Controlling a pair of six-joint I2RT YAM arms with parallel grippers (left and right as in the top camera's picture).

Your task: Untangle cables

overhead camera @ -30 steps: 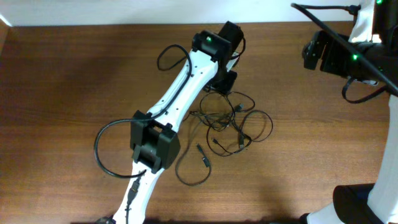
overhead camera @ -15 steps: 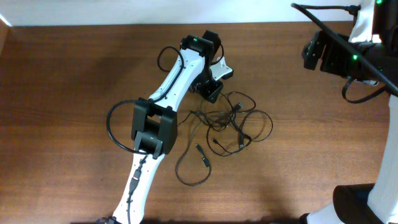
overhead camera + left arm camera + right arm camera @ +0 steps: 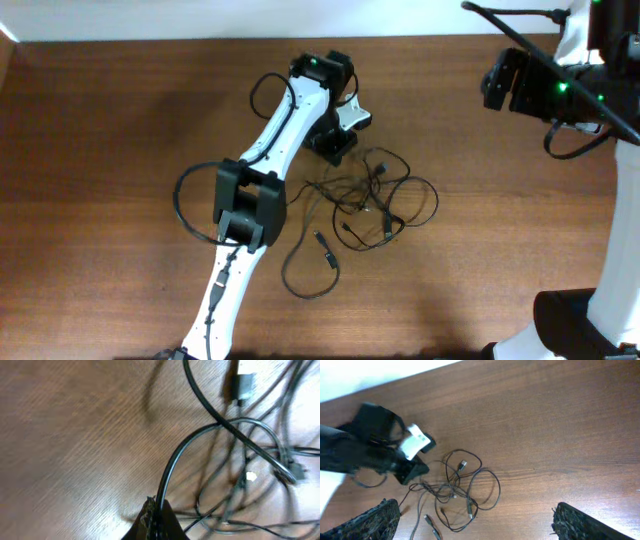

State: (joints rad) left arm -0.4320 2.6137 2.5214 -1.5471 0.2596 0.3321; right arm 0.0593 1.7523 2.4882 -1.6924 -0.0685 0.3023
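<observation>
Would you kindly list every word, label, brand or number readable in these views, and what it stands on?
No text is legible.
The small white piece on the left claw bears a dark mark too small to read.
The thin black cables and the brown wooden table show no lettering.

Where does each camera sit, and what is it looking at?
Overhead: above the table, facing straight down at the cables; the left arm and right arm show.
Left wrist: close over the table, facing down at the tangle; its left fingers, shut on one cable, show at the bottom.
Right wrist: high up, looking down; its open right fingers show in the bottom corners.
Overhead and right wrist both see the whole tangle and the left arm.
</observation>
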